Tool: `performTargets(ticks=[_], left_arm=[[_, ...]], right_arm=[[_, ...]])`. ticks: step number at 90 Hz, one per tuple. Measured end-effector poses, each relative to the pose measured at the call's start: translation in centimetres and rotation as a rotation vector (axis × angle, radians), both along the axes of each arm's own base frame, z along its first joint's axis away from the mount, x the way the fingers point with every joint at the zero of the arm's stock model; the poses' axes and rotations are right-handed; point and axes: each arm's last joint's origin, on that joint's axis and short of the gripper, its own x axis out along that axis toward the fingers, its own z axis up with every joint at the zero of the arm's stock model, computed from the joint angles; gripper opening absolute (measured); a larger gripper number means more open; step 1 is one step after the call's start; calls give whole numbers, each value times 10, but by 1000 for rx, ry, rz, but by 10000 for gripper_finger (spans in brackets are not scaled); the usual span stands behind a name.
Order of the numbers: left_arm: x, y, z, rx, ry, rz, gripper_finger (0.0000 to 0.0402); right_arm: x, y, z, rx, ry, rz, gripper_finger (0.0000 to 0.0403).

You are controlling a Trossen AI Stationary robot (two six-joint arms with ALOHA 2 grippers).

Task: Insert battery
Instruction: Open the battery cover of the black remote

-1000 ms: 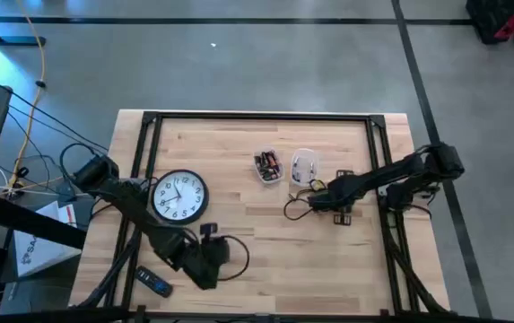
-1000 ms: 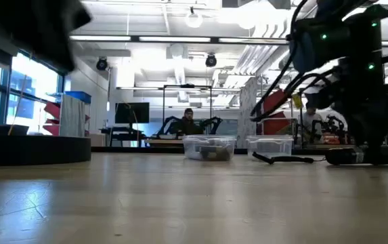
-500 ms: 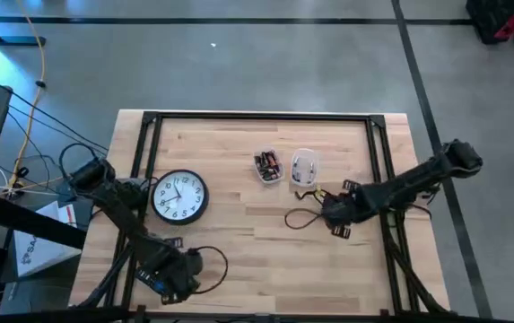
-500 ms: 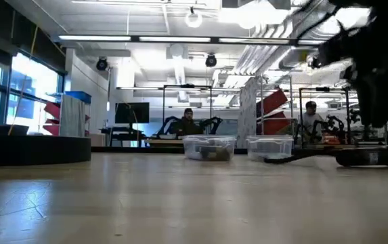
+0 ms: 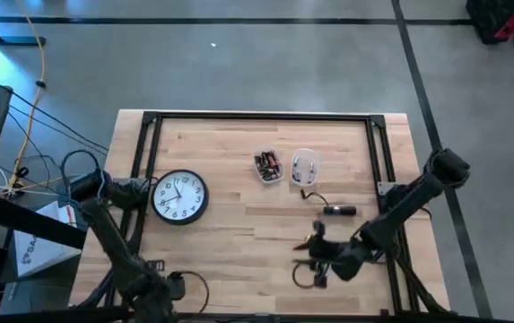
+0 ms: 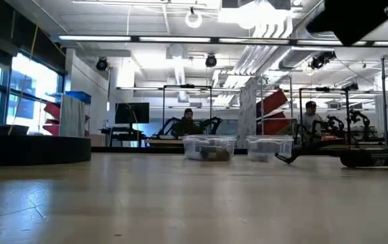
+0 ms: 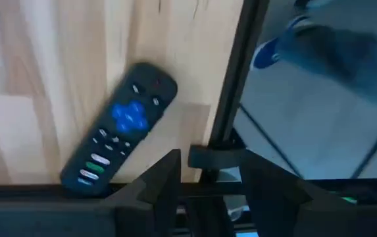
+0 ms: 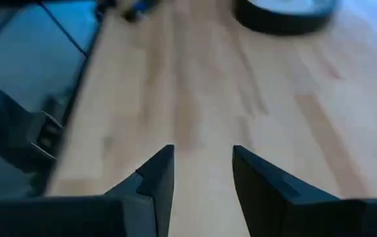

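Hovering open left hand [image 7: 211, 181] beside remote [image 7: 120, 129].

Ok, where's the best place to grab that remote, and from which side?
Take the remote across its narrow middle, coming straight down from above: it lies flat, buttons up, and both long edges look clear on the wooden table.

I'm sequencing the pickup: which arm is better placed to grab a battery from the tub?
Right, probably. The right gripper hangs open over the table's front, nearer the battery tub; the left gripper, open, sits at the front-left edge by the remote.
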Motion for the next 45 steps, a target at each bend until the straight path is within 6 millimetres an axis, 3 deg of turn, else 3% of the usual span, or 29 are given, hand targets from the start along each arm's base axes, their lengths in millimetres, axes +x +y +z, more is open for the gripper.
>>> performTargets(ticks=[26,45], left_arm=[[-18,-16,-13,29,-1,-99,139],[-19,-12,-13,67,-47,-228,162]], right_arm=[[65,51,-11,-88,-15,42,119],[116,63,-22,-138,-46,-17,119]])
